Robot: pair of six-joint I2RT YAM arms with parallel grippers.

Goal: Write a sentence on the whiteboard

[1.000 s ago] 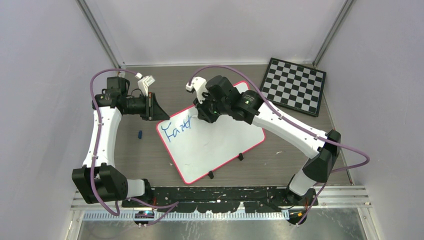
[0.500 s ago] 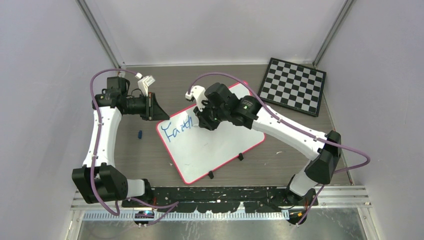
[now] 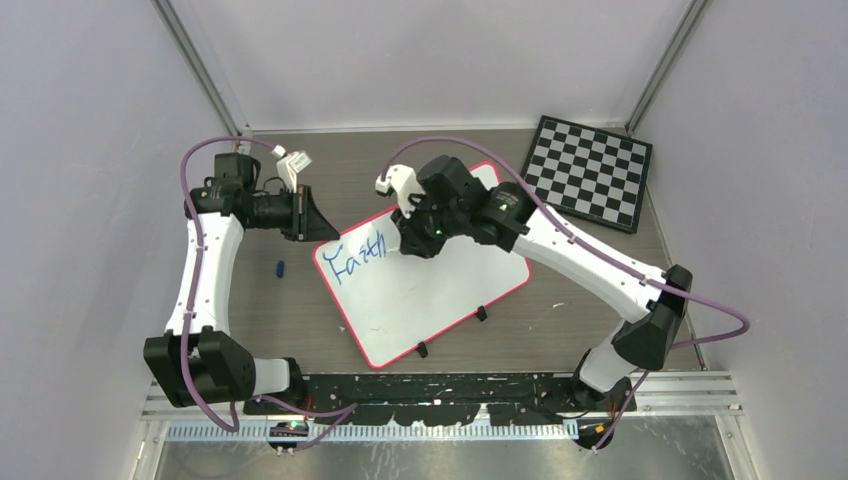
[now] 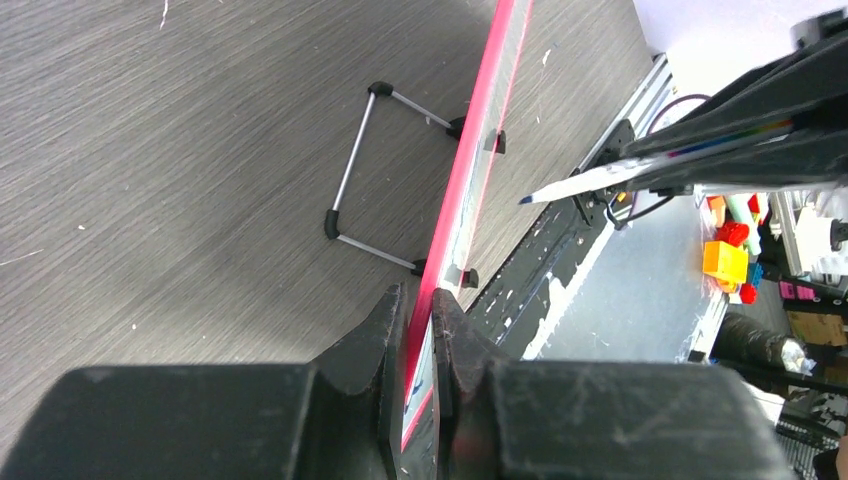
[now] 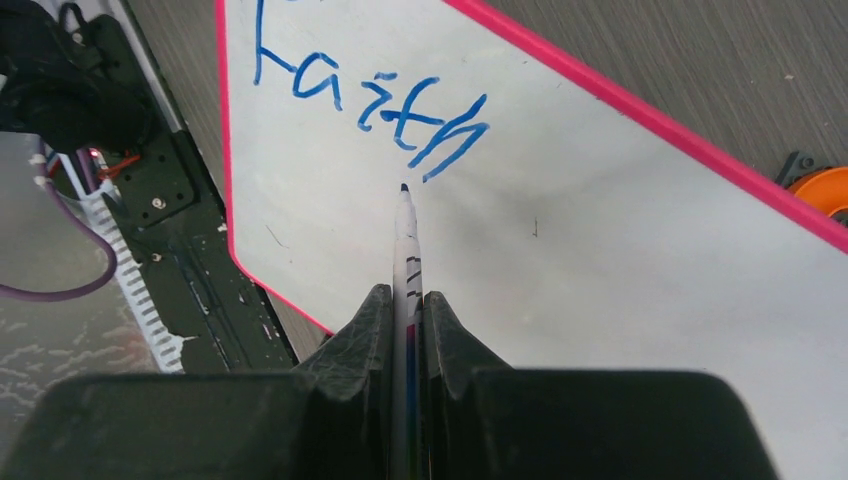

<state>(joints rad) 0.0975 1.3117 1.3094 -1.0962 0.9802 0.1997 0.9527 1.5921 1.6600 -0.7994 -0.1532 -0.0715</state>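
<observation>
Left end effector clamps the pink-rimmed white whiteboard mid-counter; right end effector grips a white marker by blue handwritten "Faith".

White whiteboard, thin red-pink rim all the way round. The sentence shows in blue ink on the board's nine o'clock side. The marker has a white barrel, a dark tip and coloured stripes lower down. At two o'clock is the chessboard, black-and-white checks inside a black border. The table is grey-brown woodgrain, with a small blue cap off the board's nine o'clock edge. Arms are white and black, cables purple.
</observation>
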